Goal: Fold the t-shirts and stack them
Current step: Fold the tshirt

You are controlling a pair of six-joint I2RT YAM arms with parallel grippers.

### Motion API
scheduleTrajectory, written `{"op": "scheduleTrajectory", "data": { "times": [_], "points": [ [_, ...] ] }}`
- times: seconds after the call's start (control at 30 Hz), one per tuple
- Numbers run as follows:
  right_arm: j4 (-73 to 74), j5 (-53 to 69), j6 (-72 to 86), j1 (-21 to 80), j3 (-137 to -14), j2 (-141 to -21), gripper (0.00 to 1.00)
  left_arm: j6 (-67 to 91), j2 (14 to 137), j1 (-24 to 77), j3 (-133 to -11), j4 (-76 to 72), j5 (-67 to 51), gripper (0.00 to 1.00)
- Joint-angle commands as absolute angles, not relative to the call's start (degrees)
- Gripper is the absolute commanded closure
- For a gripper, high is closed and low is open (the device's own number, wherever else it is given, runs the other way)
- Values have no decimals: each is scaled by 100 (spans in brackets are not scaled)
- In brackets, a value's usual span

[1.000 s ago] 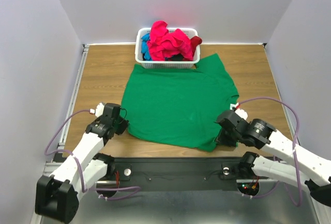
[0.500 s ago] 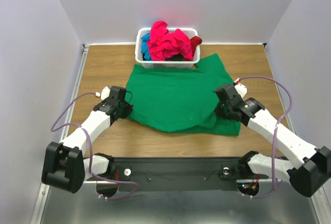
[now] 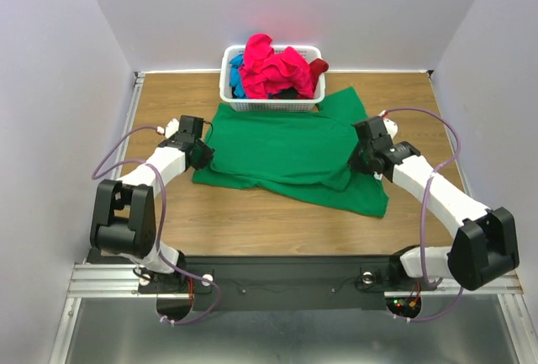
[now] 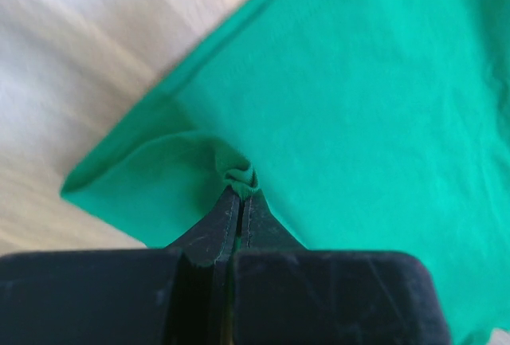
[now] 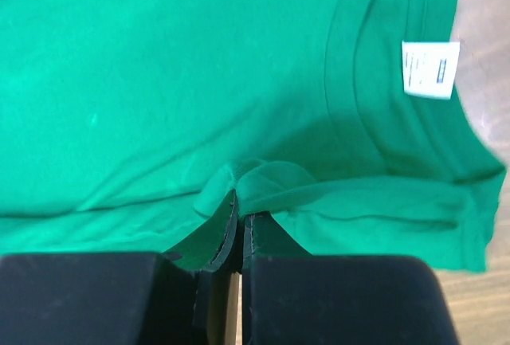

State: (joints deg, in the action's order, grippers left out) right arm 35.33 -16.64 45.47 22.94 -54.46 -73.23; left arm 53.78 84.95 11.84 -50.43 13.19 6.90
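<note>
The green t-shirt (image 3: 290, 150) lies on the wooden table, its near part folded back over itself toward the basket. My left gripper (image 3: 199, 152) is shut on a pinch of the shirt's left edge (image 4: 239, 178). My right gripper (image 3: 360, 155) is shut on a pinch of green cloth (image 5: 247, 182) near the collar; the white neck label (image 5: 430, 69) shows at its upper right. Pink-red shirts (image 3: 273, 65), a blue one (image 3: 238, 87) and a dark one (image 3: 290, 92) sit heaped in the basket.
The white lattice basket (image 3: 252, 104) stands at the table's far middle, touching the green shirt's far edge. Bare wooden table (image 3: 252, 221) lies in front of the shirt. Grey walls close in the left, right and back.
Both grippers have moved away from the near edge toward the basket, carrying the shirt's near hem with them. The shirt is now folded over itself and looks shorter front to back.
</note>
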Motion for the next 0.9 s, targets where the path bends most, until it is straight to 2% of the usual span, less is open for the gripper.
{"op": "scheduleTrajectory", "data": {
  "times": [0.0,0.3,0.4,0.43,0.47,0.53,0.57,0.6,0.63,0.7,0.83,0.87],
  "points": [
    [2980,-1407,4193,2049,-5774,-7540,99,4887,8779,1037,-5527,1327,703,100],
    [2646,-1021,3615,1635,-6099,-8234,99,4720,9421,976,-5827,1248,413,100],
    [2505,-914,3025,1547,-6337,-8709,99,4615,9580,976,-6002,1266,308,75],
    [2514,-879,2928,1495,-6485,-8988,99,4571,9606,976,-6081,1274,282,57],
    [2514,-853,2848,1468,-6556,-9104,99,4544,9633,976,-6126,1274,281,47],
    [2522,-748,2874,1389,-6688,-9307,83,4527,9650,967,-6257,1362,290,37],
    [2522,-477,2891,1328,-6732,-9447,52,4439,9642,975,-6293,1406,273,2],
    [2522,-327,2883,1318,-6776,-9492,38,4421,9615,967,-6319,1450,299,2],
    [2522,-203,2883,1310,-6811,-9510,29,4412,9537,967,-6363,1485,325,2],
    [2514,173,2857,1310,-6855,-9466,18,4360,9379,967,-6398,1608,430,2],
    [2522,325,2795,1310,-6671,-9029,12,4324,9053,976,-6294,1679,501,2],
    [2522,369,2795,1310,-6593,-8913,7,4324,8983,976,-6258,1679,484,1]
  ]
}}
